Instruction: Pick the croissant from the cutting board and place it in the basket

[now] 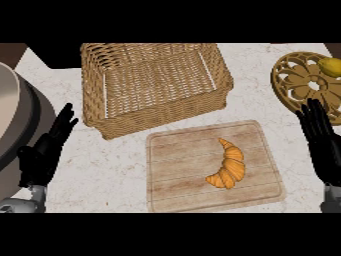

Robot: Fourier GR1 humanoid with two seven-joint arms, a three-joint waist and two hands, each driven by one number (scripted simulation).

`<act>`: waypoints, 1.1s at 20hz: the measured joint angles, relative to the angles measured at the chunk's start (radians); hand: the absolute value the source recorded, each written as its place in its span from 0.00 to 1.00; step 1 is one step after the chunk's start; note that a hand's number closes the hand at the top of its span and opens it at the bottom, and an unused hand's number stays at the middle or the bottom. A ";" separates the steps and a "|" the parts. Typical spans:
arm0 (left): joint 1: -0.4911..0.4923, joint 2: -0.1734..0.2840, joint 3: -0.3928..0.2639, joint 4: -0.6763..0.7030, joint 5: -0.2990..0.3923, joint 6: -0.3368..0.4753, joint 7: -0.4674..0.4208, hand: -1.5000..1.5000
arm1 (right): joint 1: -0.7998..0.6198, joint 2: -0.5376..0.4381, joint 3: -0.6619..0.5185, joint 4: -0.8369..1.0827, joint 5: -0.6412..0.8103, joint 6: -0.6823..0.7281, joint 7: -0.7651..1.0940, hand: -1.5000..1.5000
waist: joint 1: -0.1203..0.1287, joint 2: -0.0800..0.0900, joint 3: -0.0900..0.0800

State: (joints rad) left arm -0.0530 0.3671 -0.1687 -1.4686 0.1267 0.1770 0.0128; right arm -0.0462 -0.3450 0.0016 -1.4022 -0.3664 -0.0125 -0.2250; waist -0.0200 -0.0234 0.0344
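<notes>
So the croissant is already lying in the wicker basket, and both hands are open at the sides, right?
Not quite. The head view shows the croissant lying on the cutting board, in front of the wicker basket. The left hand and right hand are indeed open at the sides.

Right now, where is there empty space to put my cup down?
Bare counter lies left of the board, between it and the left hand, and between the board and the right hand. The board's left half, beside the croissant, is bare too. It is crowded where the basket nearly meets the board.
</notes>
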 measured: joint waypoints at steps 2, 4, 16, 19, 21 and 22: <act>-0.003 0.000 0.014 -0.023 0.004 0.008 0.001 0.50 | 0.032 0.033 0.005 -0.047 0.032 -0.076 -0.005 1.00 | 0.001 0.005 -0.014; 0.000 -0.016 0.026 -0.054 0.009 0.031 -0.006 0.50 | 0.066 0.067 0.003 -0.111 0.082 -0.194 -0.001 1.00 | -0.004 0.005 -0.024; -0.015 -0.130 0.018 -0.133 0.054 0.078 -0.044 0.50 | 0.097 0.294 0.251 -0.165 0.661 -0.853 0.173 0.00 | 0.032 0.020 -0.045; -0.017 -0.132 0.025 -0.138 0.057 0.085 -0.042 0.50 | 0.140 0.319 0.232 -0.110 0.778 -0.964 0.255 0.00 | 0.022 0.025 -0.049; -0.013 -0.129 0.030 -0.141 0.057 0.086 -0.045 0.50 | 0.175 0.329 0.206 -0.085 0.840 -1.001 0.315 0.00 | 0.015 0.028 -0.053; -0.012 -0.128 0.033 -0.144 0.058 0.087 -0.045 0.50 | 0.193 0.333 0.192 -0.074 0.869 -1.011 0.343 0.00 | 0.014 0.029 -0.055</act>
State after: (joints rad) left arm -0.0647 0.2391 -0.1361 -1.6124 0.1843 0.2636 -0.0325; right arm 0.1468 -0.0121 0.1933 -1.4758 0.5022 -1.0232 0.1182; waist -0.0065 0.0058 -0.0207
